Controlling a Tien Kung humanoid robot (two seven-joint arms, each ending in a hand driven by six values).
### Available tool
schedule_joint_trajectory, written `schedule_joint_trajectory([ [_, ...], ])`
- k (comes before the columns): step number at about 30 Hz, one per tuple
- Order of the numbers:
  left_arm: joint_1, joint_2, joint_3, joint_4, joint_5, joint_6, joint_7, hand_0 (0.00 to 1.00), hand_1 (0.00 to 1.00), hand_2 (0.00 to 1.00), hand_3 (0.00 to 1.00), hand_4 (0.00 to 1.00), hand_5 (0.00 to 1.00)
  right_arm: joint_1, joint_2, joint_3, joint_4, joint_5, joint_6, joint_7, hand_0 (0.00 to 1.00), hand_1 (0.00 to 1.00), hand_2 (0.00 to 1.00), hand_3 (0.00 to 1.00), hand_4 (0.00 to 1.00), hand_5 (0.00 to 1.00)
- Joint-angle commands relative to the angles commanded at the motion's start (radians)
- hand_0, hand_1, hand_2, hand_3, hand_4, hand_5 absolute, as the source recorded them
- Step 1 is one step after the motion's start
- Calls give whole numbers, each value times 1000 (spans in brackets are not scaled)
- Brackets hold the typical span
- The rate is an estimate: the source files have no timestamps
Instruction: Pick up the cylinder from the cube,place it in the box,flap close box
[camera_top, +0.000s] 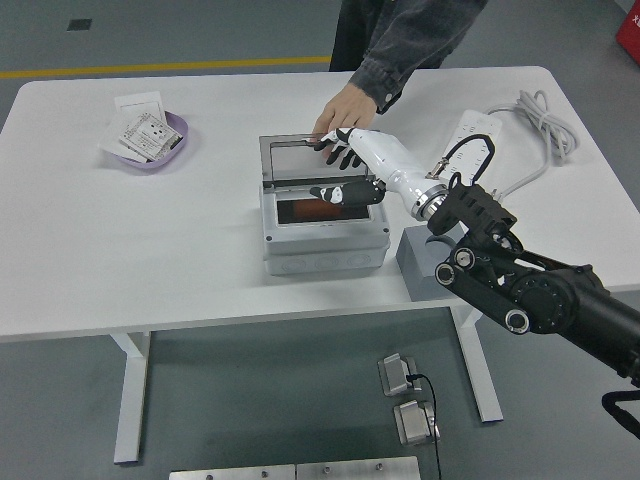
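Grey concrete floor (230, 400), yellow painted floor line (170, 68) beyond the far edge, white rectangular counter (130, 250) on white metal legs (130, 400), two small grey boxes (405, 395) with a cable below, even overhead light
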Motion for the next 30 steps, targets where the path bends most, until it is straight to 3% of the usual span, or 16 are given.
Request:
schedule_joint_trajectory([
  [4,1,7,-31,0,24,-1,13,781,778,750,587,702,79,64,5,13,-1,-13,13,-11,480,467,556,710,886,372],
  [13,-9,16,-31,0,26,-3,20,781,778,750,587,702,79,196,94,-17,-203,6,25,4,505,467,560,711,887,375],
  [25,-28,24,-3,0,12,-4,15,781,778,750,587,702,79,255,184,-101,-492,64,50,23,525,465,563,713,887,378],
  [30,-30,23,-1,0,14,-4,14,781,778,750,587,702,79,250,191,-122,-538,82,47,28,550,468,564,714,885,384],
])
